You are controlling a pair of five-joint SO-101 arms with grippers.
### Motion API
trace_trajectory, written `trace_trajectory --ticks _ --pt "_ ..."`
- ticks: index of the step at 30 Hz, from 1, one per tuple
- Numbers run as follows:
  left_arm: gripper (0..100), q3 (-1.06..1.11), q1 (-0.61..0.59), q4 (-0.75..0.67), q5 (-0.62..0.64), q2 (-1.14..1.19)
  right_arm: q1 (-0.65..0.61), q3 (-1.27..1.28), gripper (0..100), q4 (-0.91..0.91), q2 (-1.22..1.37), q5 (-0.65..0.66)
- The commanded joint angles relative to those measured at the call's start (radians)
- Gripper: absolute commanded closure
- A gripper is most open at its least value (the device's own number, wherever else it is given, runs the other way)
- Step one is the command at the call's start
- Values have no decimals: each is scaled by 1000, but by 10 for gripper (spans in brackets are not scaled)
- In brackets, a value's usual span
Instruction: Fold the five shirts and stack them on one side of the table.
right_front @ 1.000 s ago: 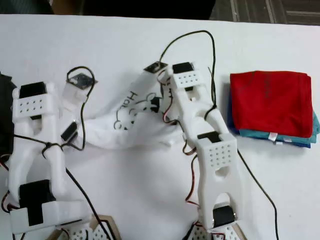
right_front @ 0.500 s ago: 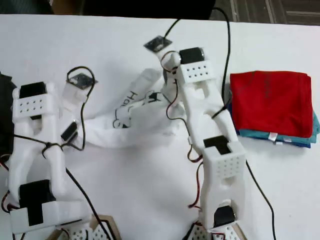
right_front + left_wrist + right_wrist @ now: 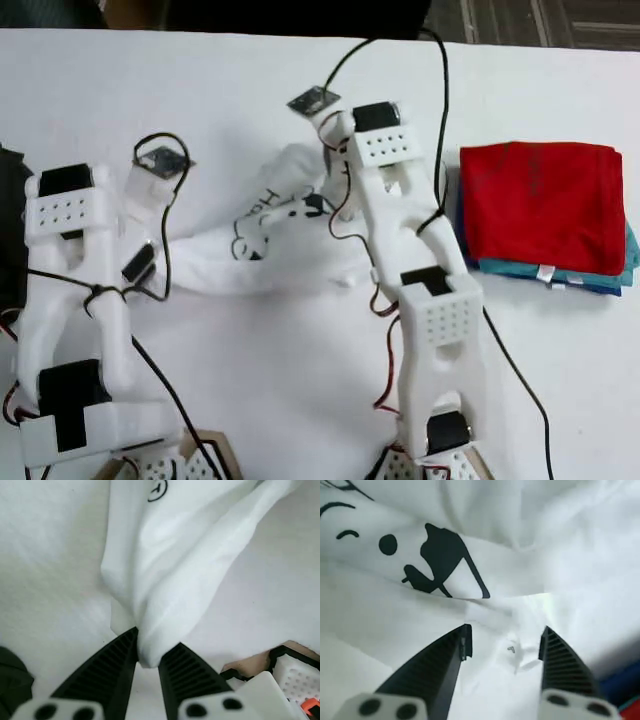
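A white shirt (image 3: pixel 260 250) with black print lies bunched and stretched across the middle of the table. My left gripper (image 3: pixel 160 265) is at its near-left end, shut on a fold of the fabric (image 3: pixel 175 555) between its black fingers (image 3: pixel 120 655). My right gripper (image 3: pixel 318 190) hovers over the shirt's printed far end (image 3: pixel 470 530). It is open, its fingers (image 3: pixel 455 650) spread above the cloth and holding nothing. At the right of the table sits a stack of folded shirts with a red one (image 3: pixel 540 205) on top and teal and blue ones beneath.
A dark cloth (image 3: pixel 6 220) shows at the table's left edge beside the left arm. Cables loop from both arms over the table. The far part of the white table (image 3: pixel 200 80) is bare, as is the front between the arm bases.
My right arm stretched farther across the table, then drew back slightly, and the shirt's printed end shifted with it. The left arm kept still, holding the shirt.
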Motion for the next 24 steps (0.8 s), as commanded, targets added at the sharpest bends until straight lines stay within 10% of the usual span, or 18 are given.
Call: trace_trajectory --ticks 1,24 --pt "975 -33 0 5 2 -8 -1 -41 748 -8 12 8" --pt "975 -39 0 3 0 -8 -1 -41 836 -27 61 0"
